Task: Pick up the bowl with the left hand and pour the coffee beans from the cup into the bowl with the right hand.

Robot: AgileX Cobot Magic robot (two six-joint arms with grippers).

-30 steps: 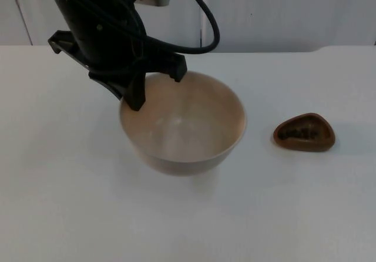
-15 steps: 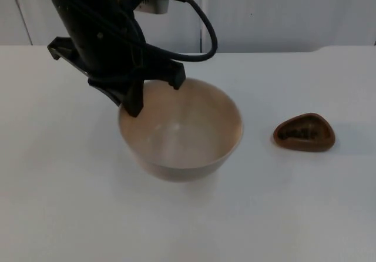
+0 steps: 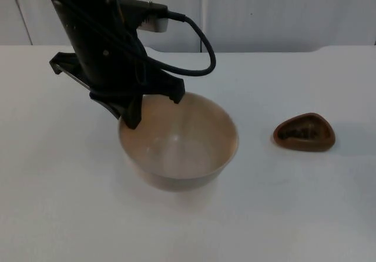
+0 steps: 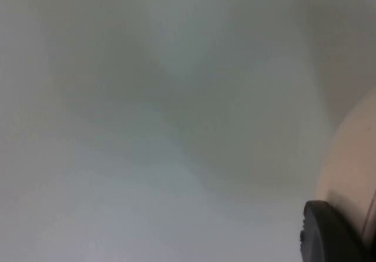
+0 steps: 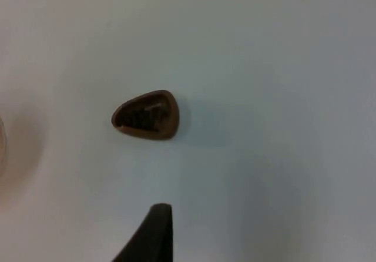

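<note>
Left gripper (image 3: 154,104) is clamped on the far-left rim of the round beige ceramic bowl (image 3: 182,141), one finger inside the wall, one outside. Bowl sits mid-table, slightly left of centre, and seems just lifted or tilted off the white table top (image 3: 305,215); contact with the table cannot be confirmed. Left wrist view gives one black fingertip (image 4: 330,232) against the pale bowl wall (image 4: 352,162), so the grip looks made.

Small brown rounded-triangular cup (image 3: 304,133) with dark coffee beans (image 3: 299,133) inside stands on the table right of the bowl, well apart from it, upright and untouched. Its long axis runs roughly left-right, narrow end to the left in the top view.

Key relation: the cup lies on the right arm's side, so the right arm is the nearer one. In the right wrist view the cup (image 5: 145,115) sits ahead of the black fingertip (image 5: 154,229), apart from it, no contact. Right gripper waits above the table; its fingers are apart.

Judgement: bowl pickup is in hand, the pour not yet begun. Next, the right arm needs to go down to the cup.

No brands, labels or readable writing anywhere.
</note>
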